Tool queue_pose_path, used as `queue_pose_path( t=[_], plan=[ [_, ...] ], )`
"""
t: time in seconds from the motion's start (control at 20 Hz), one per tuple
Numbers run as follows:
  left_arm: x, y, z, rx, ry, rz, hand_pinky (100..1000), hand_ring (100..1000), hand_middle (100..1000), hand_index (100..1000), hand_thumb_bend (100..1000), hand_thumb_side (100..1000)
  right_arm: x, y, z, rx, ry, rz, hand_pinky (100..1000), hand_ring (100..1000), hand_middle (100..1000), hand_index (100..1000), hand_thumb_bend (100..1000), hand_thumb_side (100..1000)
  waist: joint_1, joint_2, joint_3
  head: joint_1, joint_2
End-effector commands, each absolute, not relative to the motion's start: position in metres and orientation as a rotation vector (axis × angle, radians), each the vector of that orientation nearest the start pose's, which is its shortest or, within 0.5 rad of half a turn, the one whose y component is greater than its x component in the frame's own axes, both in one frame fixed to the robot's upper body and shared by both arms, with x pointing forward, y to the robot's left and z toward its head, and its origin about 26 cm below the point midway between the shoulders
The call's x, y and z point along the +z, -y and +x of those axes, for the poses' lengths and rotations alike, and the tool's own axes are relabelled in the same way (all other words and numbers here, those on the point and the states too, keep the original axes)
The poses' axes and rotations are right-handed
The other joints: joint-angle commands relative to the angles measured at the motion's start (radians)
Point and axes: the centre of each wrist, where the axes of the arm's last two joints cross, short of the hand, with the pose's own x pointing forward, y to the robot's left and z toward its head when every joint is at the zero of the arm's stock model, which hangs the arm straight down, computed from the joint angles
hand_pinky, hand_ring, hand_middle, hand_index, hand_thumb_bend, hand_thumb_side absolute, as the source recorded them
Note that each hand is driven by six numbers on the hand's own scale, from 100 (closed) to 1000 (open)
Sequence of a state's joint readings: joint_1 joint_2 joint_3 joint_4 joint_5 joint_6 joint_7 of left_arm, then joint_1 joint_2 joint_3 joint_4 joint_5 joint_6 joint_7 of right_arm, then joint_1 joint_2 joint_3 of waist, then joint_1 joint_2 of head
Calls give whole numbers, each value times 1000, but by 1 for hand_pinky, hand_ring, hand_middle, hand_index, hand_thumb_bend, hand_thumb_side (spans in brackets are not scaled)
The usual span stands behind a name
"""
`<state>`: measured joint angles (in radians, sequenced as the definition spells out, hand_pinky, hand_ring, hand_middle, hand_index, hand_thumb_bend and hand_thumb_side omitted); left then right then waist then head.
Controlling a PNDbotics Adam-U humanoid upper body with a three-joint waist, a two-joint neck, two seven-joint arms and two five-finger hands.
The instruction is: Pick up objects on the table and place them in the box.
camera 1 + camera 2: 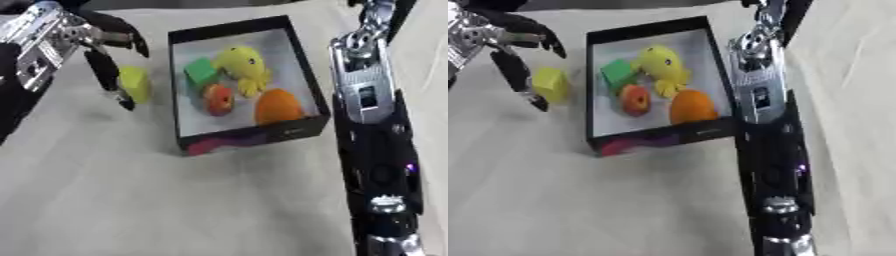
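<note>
Yellow block [135,84] lies left of black box [302,75]; four coloured objects lie inside.

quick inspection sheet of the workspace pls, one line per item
surface: pale cloth-covered table
job's things: black box holds a yellow toy, green block, red-orange fruit and orange; yellow block outside, left of the box
clutter: nothing seen
hands: left hand at the yellow block, fingers curled beside it, grip unclear; right hand partly in view, its fingertips cut off by the top edge
cables: nothing seen
surroundings: nothing seen
</note>
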<state>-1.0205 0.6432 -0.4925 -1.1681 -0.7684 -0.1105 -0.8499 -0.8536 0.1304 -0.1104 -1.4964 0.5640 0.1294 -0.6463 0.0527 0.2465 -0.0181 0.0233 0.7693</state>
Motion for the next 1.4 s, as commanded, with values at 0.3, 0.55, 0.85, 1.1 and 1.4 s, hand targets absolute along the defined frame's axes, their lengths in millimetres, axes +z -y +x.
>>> queue_pose_path(
  t=[0.3, 0.55, 0.85, 1.1, 1.4],
  plan=[
    [272, -270, 459, -1970, 993, 898, 870, 878, 810, 861, 767, 199, 259, 119, 406, -380, 2250, -663, 915, 774, 795, 892, 100, 611, -8, -26, -3, 5, 1],
    [260, -271, 465, -1998, 1046, 870, 856, 870, 806, 865, 743, 171, 261, 118, 407, -379, 2249, -655, 916, 775, 796, 893, 100, 611, -9, -18, -8, 8, 1],
    [249, -272, 472, -2018, 1084, 802, 846, 859, 793, 848, 691, 143, 263, 118, 408, -381, 2251, -647, 917, 775, 796, 893, 100, 611, -10, -9, -14, 11, 1],
    [244, -272, 474, -2022, 1086, 798, 825, 827, 748, 801, 515, 102, 264, 117, 409, -383, 2250, -642, 917, 775, 797, 894, 100, 611, -13, -4, -16, 13, 1],
    [243, -272, 473, -2005, 1120, 795, 791, 775, 664, 688, 255, 100, 265, 117, 410, -384, 2250, -641, 918, 776, 797, 894, 100, 610, -14, -4, -15, 11, 1]
  ],
)
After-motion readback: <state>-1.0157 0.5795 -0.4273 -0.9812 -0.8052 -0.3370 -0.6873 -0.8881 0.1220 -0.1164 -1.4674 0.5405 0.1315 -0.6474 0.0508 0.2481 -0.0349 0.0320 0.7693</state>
